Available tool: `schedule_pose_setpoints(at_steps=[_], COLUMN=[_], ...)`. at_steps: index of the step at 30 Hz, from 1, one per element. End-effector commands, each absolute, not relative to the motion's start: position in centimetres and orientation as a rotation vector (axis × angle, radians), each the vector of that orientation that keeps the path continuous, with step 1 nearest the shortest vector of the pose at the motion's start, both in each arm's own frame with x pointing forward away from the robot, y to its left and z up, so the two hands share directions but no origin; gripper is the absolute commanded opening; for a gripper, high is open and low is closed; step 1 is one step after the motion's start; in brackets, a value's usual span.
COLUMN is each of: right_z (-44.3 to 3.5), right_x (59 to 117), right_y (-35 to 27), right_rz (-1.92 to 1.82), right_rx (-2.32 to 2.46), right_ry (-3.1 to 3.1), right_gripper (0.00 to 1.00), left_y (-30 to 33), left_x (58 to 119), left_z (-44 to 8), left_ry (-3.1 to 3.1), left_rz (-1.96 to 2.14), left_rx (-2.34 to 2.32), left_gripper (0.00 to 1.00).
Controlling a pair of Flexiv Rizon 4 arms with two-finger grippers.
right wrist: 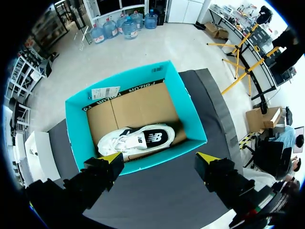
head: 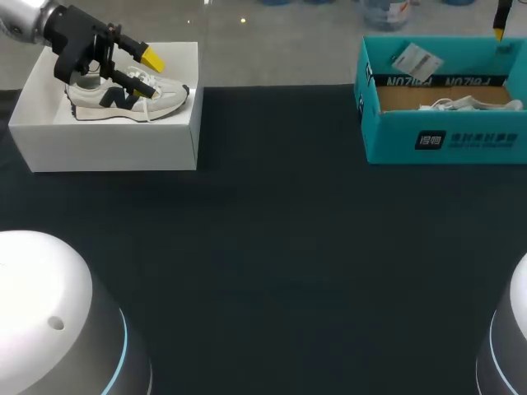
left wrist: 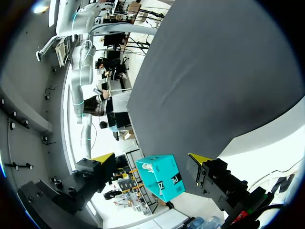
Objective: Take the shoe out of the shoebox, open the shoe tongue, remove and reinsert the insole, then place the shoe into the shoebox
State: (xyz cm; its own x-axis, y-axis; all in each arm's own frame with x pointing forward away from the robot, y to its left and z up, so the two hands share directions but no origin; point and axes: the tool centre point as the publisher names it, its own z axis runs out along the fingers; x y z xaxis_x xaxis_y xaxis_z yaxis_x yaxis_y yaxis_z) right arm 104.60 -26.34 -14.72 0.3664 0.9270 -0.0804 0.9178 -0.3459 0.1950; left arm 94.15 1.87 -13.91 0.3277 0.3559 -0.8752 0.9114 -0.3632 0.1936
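Note:
A teal shoebox (head: 445, 140) stands open at the table's far right with a white shoe (head: 461, 104) lying inside. From straight above, the right wrist view shows that shoe (right wrist: 138, 140) upright on the cardboard floor of the teal shoebox (right wrist: 76, 129). My right gripper (right wrist: 161, 158) hangs open above the box's near wall, holding nothing; only its tip shows in the head view (head: 499, 31). A second white shoe (head: 128, 97) with a dark logo sits in a white box (head: 107, 148) at the far left. My left gripper (head: 144, 70) is open just above it, empty (left wrist: 151, 157).
The dark table (head: 272, 247) stretches between the two boxes. In the left wrist view, the white box's wall (left wrist: 281, 143) lies beside the gripper and the teal shoebox (left wrist: 159, 177) shows far ahead between the fingers.

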Motion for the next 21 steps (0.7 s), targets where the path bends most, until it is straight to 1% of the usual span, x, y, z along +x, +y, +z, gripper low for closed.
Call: schedule_pose_setpoints(at_steps=[1, 9, 21], right_z=[-14.9, -14.9, -14.9], right_x=[104.2, 104.2, 104.2], right_y=[-26.3, -26.3, -26.3], right_rz=[0.085, 0.085, 0.085], right_rx=[2.408, 2.408, 2.408], right_ry=[1.65, 1.65, 1.65], right_gripper=[1.0, 1.0, 1.0], left_y=[1.9, 1.9, 8.9], left_x=[94.2, 94.2, 102.4], left_z=[-13.9, -13.9, -15.8], left_ry=[1.116, 1.116, 1.398], left_rz=[-0.991, -0.991, -0.75], left_rx=[1.887, 1.887, 2.074], left_gripper=[1.0, 1.0, 1.0])
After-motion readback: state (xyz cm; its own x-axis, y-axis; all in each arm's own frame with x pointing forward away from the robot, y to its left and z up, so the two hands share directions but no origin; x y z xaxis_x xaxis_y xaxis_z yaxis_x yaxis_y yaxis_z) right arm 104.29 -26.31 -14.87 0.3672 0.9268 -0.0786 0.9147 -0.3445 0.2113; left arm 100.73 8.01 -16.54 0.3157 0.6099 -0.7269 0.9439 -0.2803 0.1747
